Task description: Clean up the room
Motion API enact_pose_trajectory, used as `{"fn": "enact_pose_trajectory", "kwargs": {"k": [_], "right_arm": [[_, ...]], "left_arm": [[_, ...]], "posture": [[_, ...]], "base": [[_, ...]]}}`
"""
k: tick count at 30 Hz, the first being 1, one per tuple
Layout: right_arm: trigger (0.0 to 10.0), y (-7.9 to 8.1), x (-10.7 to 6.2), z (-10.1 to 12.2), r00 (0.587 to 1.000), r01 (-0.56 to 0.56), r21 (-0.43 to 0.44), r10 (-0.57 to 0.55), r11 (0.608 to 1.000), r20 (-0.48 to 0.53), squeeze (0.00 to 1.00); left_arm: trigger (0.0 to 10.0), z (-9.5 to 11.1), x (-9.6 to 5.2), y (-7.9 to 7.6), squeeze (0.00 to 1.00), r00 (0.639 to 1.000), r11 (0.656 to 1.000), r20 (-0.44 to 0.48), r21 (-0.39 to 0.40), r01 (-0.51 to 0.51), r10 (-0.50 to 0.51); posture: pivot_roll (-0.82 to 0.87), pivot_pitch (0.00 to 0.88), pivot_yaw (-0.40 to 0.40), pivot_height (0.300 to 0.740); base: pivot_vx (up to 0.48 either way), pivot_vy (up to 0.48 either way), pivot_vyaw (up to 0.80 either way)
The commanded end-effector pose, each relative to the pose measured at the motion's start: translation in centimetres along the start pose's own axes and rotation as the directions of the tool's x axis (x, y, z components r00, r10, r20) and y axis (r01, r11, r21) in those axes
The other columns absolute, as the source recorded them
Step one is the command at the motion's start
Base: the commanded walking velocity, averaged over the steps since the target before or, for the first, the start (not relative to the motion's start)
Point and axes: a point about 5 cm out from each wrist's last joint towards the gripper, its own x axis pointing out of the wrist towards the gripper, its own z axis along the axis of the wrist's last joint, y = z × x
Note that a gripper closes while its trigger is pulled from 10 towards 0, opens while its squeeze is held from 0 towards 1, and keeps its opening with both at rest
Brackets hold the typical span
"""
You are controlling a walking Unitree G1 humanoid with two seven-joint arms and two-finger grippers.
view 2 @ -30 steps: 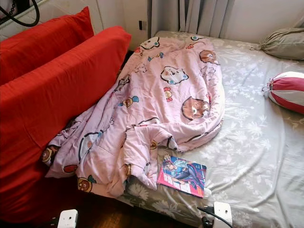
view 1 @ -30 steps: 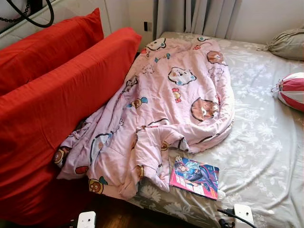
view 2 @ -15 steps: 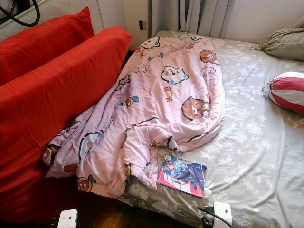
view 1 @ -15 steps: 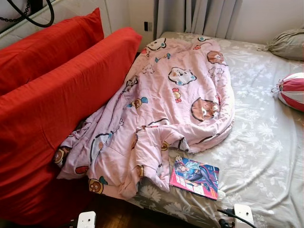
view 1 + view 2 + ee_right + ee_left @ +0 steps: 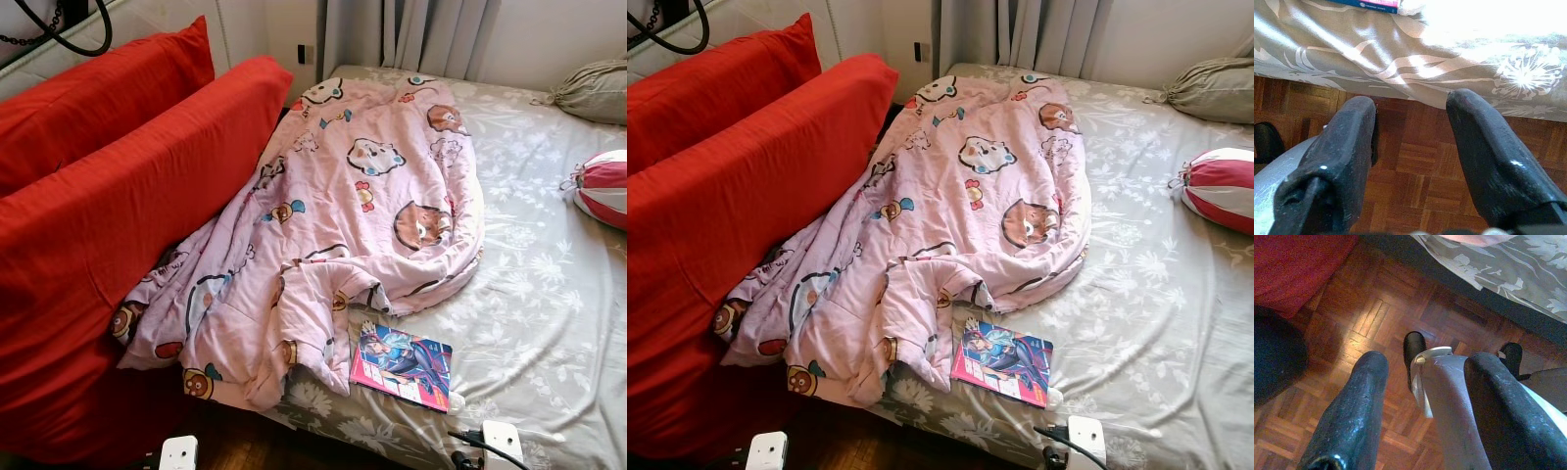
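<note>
Soft pink cartoon-print cloth blanket [image 5: 343, 225], rumpled, matt. Grey floral bed sheet [image 5: 529, 294]: thin cloth w/ slight sheen, creased. Red cushions [image 5: 127, 206]: matt woven fabric. Glossy paper comic book [image 5: 402, 364]. Parquet wood floor [image 5: 1376, 318], polished, reflective. Left claw [image 5: 1425, 396] & right claw [image 5: 1410, 142] fingers: black, rubbery, scuffed.

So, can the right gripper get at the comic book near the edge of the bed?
Probably yes. The comic book lies uncovered at the bed's near edge, and the open right gripper hangs just below that edge.

Grey curtains [image 5: 411, 34], parquet floor [image 5: 1376, 318].
</note>
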Motion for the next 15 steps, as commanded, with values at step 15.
{"fn": "enact_pose_trajectory", "kwargs": {"k": [15], "right_arm": [[10.0,2.29,1.23,6.35,0.99,-0.106,0.167,0.089,0.98,0.106,0.0]], "left_arm": [[10.0,3.16,1.01,-0.71,0.0,0.999,0.989,0.004,0.141,-0.032,0.032]], "posture": [[0.02,0.0,0.058,0.74]], "base": [[0.0,0.0,0.0]]}}
